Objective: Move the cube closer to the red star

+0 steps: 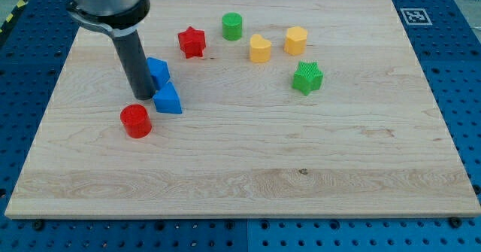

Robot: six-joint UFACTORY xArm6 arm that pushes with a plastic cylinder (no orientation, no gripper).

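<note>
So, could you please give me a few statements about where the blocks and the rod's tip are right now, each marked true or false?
1. My tip is just to the view's left of the blue triangular block. True.
2. The blue cube touches the red star. False: bare board lies between them.
3. The red cylinder lies toward the view's bottom from my tip. True.
4. The green star is the block nearest the view's left. False: it sits toward the view's right.
5. The rod partly hides the blue cube. True.
</note>
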